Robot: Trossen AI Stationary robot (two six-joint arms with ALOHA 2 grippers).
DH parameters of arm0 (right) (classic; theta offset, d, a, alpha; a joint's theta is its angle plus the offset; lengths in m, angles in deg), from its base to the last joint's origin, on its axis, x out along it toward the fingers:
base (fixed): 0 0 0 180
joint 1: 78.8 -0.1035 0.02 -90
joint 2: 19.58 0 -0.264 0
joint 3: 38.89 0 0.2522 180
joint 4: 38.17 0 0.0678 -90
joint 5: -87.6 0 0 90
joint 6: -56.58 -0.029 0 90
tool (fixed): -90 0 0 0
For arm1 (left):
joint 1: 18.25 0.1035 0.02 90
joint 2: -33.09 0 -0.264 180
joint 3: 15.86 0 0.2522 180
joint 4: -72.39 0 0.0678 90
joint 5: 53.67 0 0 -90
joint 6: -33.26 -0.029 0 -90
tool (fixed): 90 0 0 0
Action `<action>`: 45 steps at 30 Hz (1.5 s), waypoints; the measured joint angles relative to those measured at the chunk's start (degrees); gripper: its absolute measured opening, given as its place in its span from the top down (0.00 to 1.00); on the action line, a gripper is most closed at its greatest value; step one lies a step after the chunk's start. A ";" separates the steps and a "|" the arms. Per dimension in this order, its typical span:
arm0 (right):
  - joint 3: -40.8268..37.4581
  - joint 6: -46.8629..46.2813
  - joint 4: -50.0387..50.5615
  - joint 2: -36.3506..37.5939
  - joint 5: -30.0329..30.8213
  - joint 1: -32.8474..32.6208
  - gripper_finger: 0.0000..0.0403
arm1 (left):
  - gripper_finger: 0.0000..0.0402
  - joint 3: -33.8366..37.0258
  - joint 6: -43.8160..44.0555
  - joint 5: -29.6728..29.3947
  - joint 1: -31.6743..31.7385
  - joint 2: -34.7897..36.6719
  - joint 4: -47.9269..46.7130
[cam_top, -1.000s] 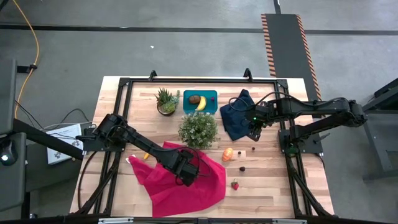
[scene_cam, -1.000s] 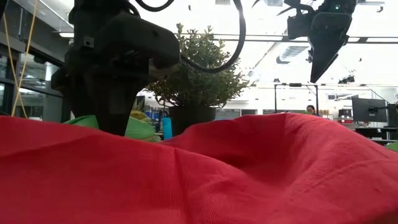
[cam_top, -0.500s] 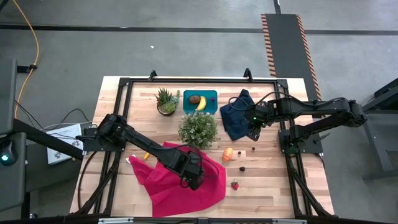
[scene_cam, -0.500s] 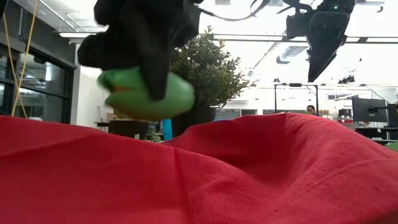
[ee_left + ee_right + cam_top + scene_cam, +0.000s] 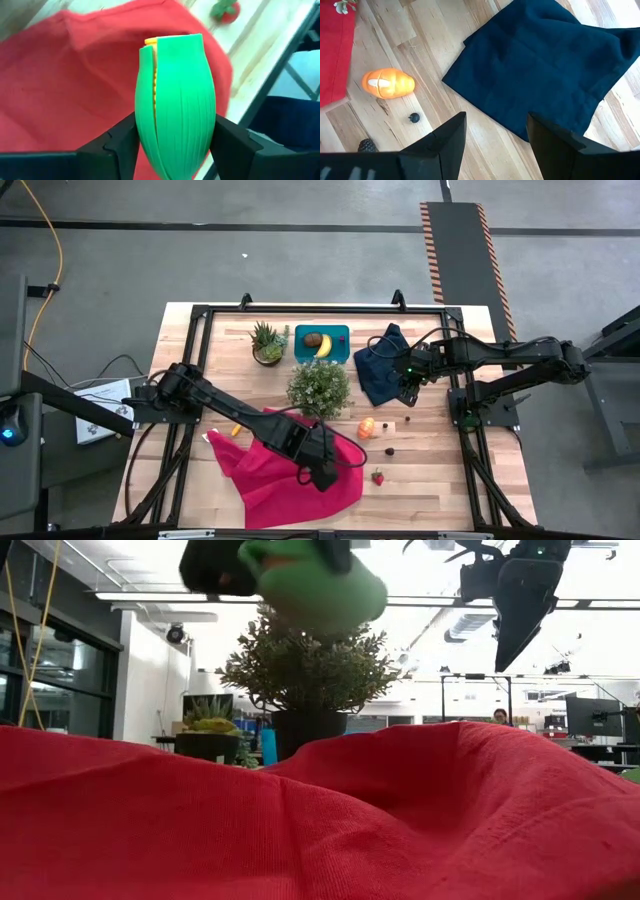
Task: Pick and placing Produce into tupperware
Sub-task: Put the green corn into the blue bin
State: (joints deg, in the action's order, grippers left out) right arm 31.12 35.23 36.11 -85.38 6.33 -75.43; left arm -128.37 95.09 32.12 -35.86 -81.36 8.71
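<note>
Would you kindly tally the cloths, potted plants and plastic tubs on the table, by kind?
Cloths: 2 (red cloth, navy cloth)
Potted plants: 2 (spiky plant, bushy plant)
Tubs: 1 (teal tub)
Total: 5

Left arm stretched diagonally across the table toward its near middle, left gripper (image 5: 325,474) raised above the surface, fingers (image 5: 120,142) clamped on either side of a green piece (image 5: 175,100). Right arm folded in from the right side, right gripper (image 5: 410,383) hanging raised, fingers (image 5: 445,137) spread, nothing between them.
</note>
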 joint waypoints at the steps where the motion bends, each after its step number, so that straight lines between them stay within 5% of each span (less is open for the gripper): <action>1: 0.00 0.00 -0.01 0.00 0.00 0.02 0.51 | 0.51 -0.49 -0.15 -0.25 0.00 0.00 0.00; 18: 0.00 0.87 -0.01 0.00 -0.24 0.00 0.51 | 0.50 -10.79 -3.99 -4.85 1.06 0.02 -1.30; 33: 0.00 0.74 -0.01 0.00 -0.20 0.01 0.51 | 0.52 -25.81 -16.67 -5.12 6.52 0.00 -1.86; 45: 0.00 -0.29 -0.03 0.00 -0.13 0.00 0.51 | 0.52 -32.74 -23.07 -5.29 8.43 -0.09 -10.22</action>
State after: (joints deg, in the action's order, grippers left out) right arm 31.12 34.94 36.08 -85.38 6.20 -75.43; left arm -161.12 72.02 26.84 -27.43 -81.45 -1.50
